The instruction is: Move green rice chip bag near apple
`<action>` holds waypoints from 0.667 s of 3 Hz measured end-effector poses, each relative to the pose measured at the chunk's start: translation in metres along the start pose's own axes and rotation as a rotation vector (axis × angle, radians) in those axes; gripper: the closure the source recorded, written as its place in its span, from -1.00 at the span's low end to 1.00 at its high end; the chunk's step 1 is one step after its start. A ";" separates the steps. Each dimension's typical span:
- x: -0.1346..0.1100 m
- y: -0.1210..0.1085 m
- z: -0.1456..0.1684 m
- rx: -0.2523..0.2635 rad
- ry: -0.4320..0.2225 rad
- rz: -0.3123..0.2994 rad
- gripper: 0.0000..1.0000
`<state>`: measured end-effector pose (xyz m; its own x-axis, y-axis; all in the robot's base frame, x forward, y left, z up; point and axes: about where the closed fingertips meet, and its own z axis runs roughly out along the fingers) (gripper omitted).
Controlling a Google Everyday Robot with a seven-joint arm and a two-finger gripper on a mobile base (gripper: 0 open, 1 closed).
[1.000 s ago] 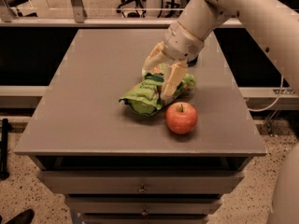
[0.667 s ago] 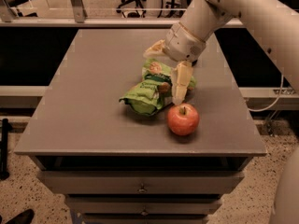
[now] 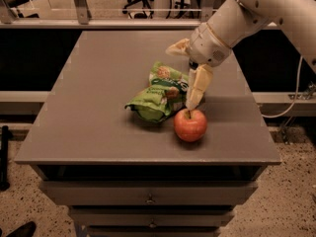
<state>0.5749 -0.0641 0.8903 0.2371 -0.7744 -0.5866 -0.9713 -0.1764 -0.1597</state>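
**Bag beside apple, my fingers spread above them**

The bag lies crumpled on its side on the table, a little right of the middle of the top. The apple sits at the bag's 4 o'clock, just beside it. I cannot tell whether the two touch. The apple stands upright, stem up.

My gripper hangs over the bag's right end, released and holding nothing. My fingers are spread wide. One points straight down, its tip at the apple's stem, though I cannot tell whether it rests on the fruit or hovers just over it. The other points out toward 9 o'clock, higher up and off the bag. My wrist sits at 1 o'clock from the bag, and my arm runs on from there to the upper right corner of the view, sloping down toward the table.

Around the pair there is room. Bare tabletop stretches wide to 9 o'clock and back to 12 o'clock. At 3 o'clock a narrower strip lies between the apple and the right edge. The front edge at 6 o'clock is the nearest, close beyond the apple. Below that edge are drawers. A cable hangs off to the right of the table.
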 end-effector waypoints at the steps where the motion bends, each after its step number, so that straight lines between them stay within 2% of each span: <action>1: 0.016 -0.012 -0.023 0.130 -0.035 0.091 -1.00; 2: 0.044 -0.025 -0.064 0.308 -0.095 0.206 -1.00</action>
<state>0.6082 -0.1329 0.9195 0.0525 -0.7121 -0.7002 -0.9505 0.1795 -0.2538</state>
